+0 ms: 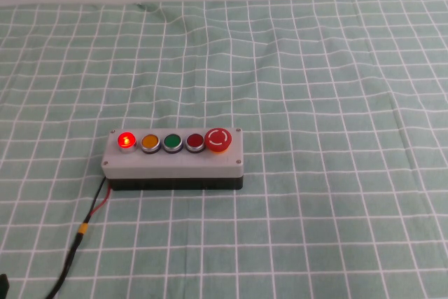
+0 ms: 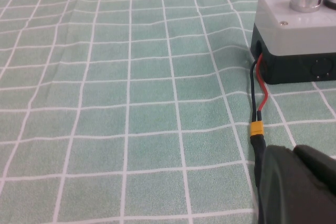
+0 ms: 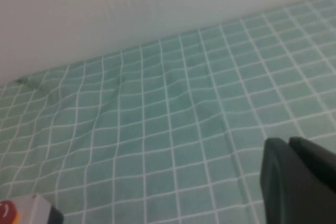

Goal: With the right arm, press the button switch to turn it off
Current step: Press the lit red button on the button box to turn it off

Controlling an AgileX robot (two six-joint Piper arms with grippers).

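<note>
Green checked cloth point(image 1: 315, 68); left gripper point(image 2: 296, 182) by cable point(image 2: 255, 98), right gripper point(image 3: 294, 177) above cloth; grip unclear.

The left pincer point(image 2: 296, 184) and right pincer point(image 3: 295, 178) have matte black, rounded shells.

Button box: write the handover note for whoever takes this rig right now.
Left gripper: low over the green checked cloth, beside the cable that leaves the button box at its left end.
Right gripper: over bare cloth, clear of the box; only a tip of the left arm shows in the high view.
Box: near the table's middle, with five buttons in a row. The lit red button at the left end glows.
Done: nothing, the light is on.
Left: bring the right arm over and press, probably on the lit button.
</note>
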